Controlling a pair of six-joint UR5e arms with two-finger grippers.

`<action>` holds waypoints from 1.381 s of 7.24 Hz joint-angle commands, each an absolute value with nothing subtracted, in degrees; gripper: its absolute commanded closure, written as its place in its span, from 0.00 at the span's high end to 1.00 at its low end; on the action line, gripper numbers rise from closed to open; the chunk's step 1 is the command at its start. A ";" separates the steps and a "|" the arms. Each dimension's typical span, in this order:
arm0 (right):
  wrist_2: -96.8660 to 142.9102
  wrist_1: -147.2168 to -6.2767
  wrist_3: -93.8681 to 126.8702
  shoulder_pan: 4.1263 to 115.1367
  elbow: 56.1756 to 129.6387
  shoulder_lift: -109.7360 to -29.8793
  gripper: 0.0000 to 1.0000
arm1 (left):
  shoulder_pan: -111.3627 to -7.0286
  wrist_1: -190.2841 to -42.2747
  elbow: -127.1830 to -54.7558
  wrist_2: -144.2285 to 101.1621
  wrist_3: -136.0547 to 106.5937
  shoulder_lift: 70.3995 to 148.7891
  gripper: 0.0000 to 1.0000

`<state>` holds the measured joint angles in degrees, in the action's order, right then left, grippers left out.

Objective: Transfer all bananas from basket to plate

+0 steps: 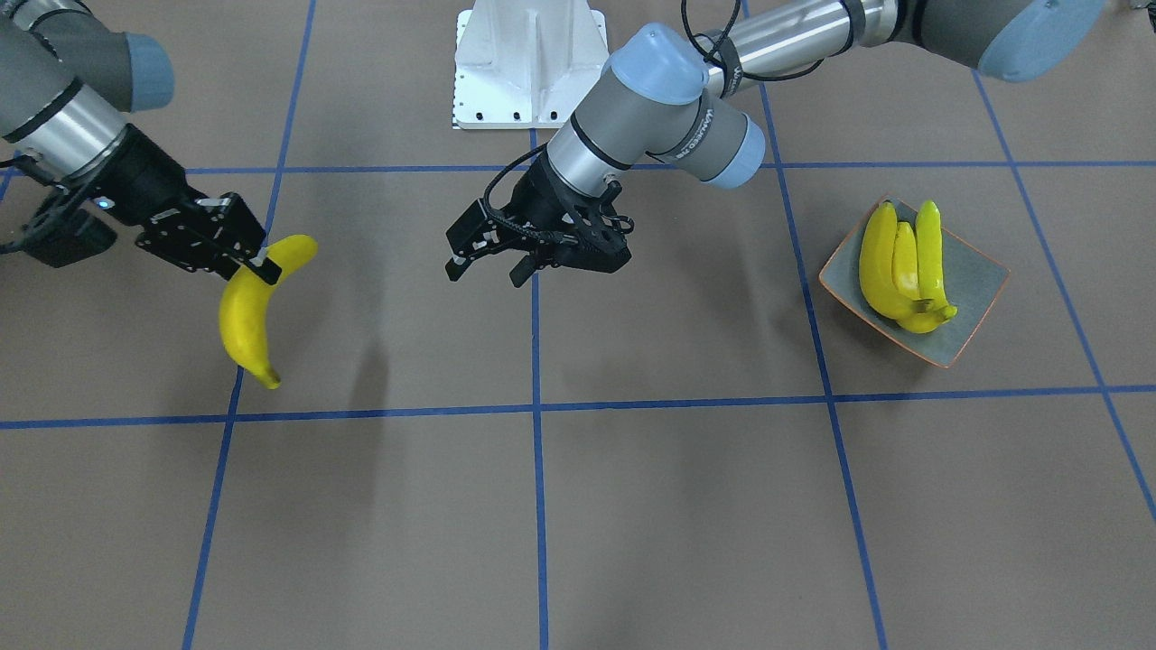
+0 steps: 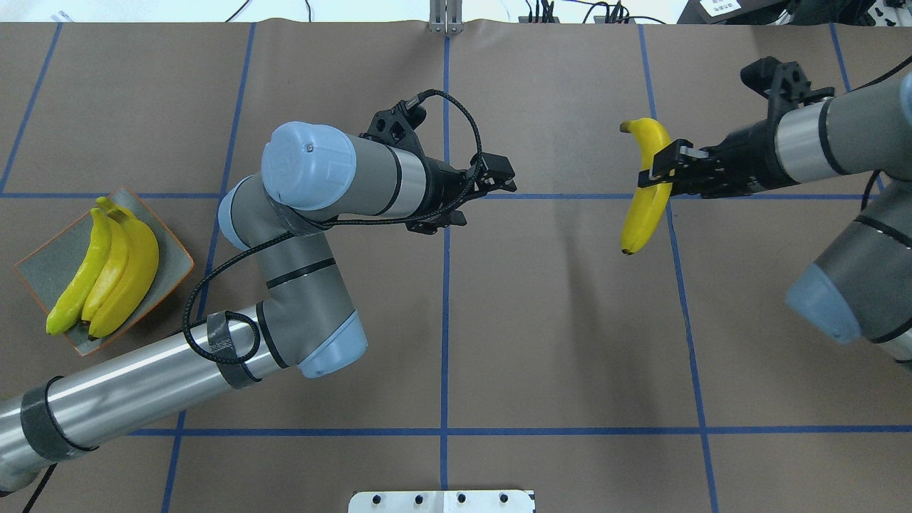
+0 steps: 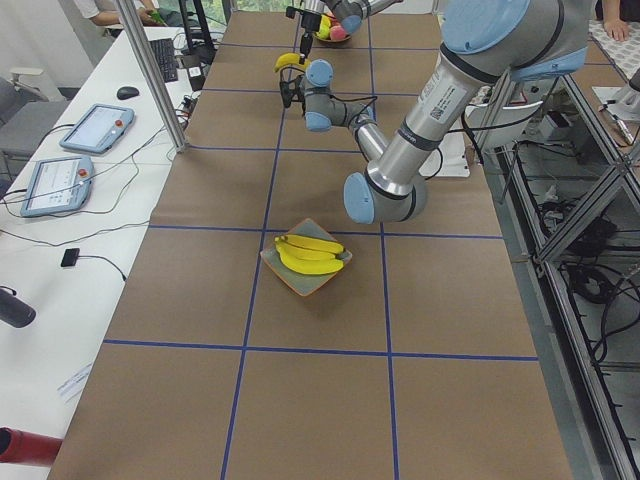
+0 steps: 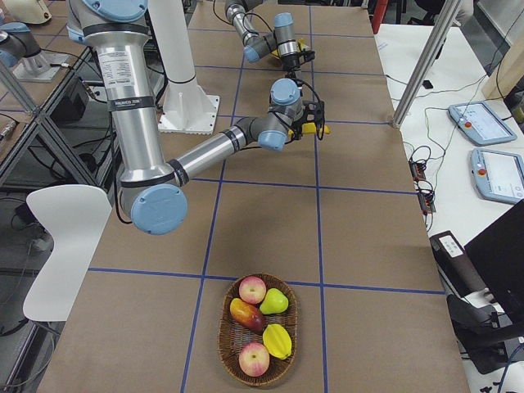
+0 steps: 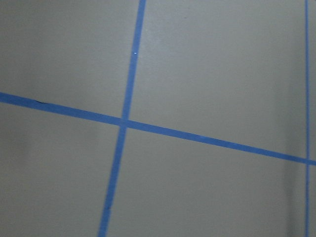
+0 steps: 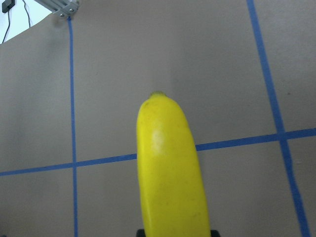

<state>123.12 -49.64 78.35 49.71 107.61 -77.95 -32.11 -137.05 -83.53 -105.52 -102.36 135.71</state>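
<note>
My right gripper (image 1: 260,264) (image 2: 664,169) is shut on a yellow banana (image 1: 248,311) (image 2: 645,192), gripping it around its upper half and holding it in the air over the table. The right wrist view is filled by the same banana (image 6: 168,168). Three bananas (image 1: 903,266) (image 2: 107,267) lie side by side on the grey-green plate (image 1: 977,282) (image 2: 41,274) at my left end. My left gripper (image 1: 485,271) (image 2: 484,203) hangs open with nothing in it over the table's middle. The basket (image 4: 225,336) sits at my right end and shows no banana.
The basket holds apples (image 4: 252,288), a pear (image 4: 274,301) and other fruit. Blue tape lines (image 5: 123,123) grid the brown table. The white robot base (image 1: 531,68) stands at the near middle edge. Tablets (image 3: 95,128) lie on a side bench.
</note>
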 commanded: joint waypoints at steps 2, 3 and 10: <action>114.10 -49.48 82.44 38.43 108.37 -72.87 0.00 | -32.17 -140.78 -83.14 -105.29 -106.59 137.20 0.99; 114.08 -48.70 82.44 37.89 108.46 -72.43 0.00 | -32.08 -142.11 -83.06 -105.29 -107.31 137.11 0.99; 113.64 -47.99 82.27 35.42 109.42 -71.10 0.00 | -31.47 -142.21 -82.97 -105.29 -107.31 137.11 0.93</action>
